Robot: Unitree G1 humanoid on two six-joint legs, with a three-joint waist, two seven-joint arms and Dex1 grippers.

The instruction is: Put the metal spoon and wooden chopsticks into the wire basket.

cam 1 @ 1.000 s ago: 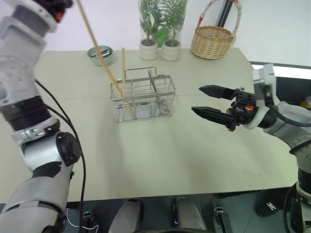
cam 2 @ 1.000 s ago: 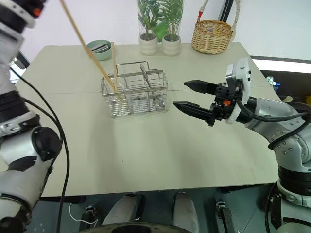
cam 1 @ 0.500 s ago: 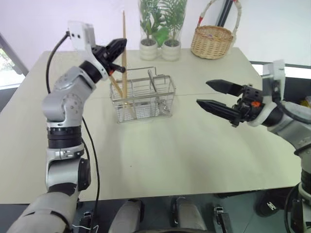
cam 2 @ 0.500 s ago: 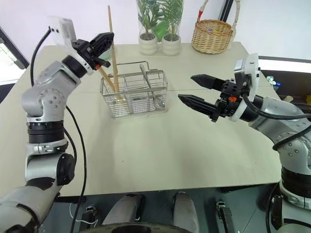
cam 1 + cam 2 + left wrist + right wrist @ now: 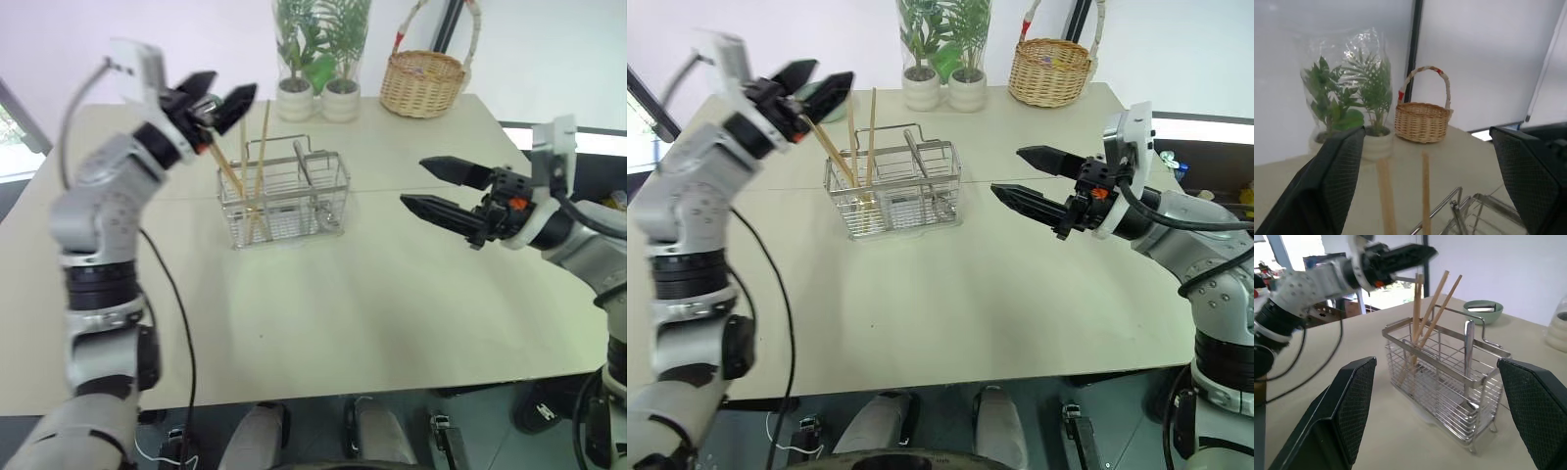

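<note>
Grippers first, nearest the camera: the right gripper [image 5: 429, 188] hangs above the table [image 5: 392, 313] at about three o'clock from the wire basket [image 5: 284, 201], well apart from it, its two black fingers spread wide and level with nothing between them. In the right wrist view both of its fingers [image 5: 1347, 411] frame the basket from either side, far apart.

At about ten o'clock of the basket, the left gripper [image 5: 217, 98] hovers just above and beside the stick tops, its fingers parted and gripping nothing; in the left wrist view the sticks rise in the open gap, touching neither finger.

Farther in, the basket stands upright on the table's middle. The wooden chopsticks [image 5: 1426, 313] stand in its end compartment on the robot's left, feet on the mesh floor, tops leaning apart above the rim; three sticks seem to show there, though the crossing makes the count uncertain. The metal spoon [image 5: 1468, 352] stands in the opposite end compartment, bowl down near the basket floor and handle rising to the wire handle.

Beyond the basket, at eleven o'clock, a pale green bowl [image 5: 1483, 311] sits on the table. At twelve o'clock two potted plants [image 5: 315, 59] stand side by side at the far edge, and at one o'clock a wicker basket [image 5: 423, 83] with an arched handle.
</note>
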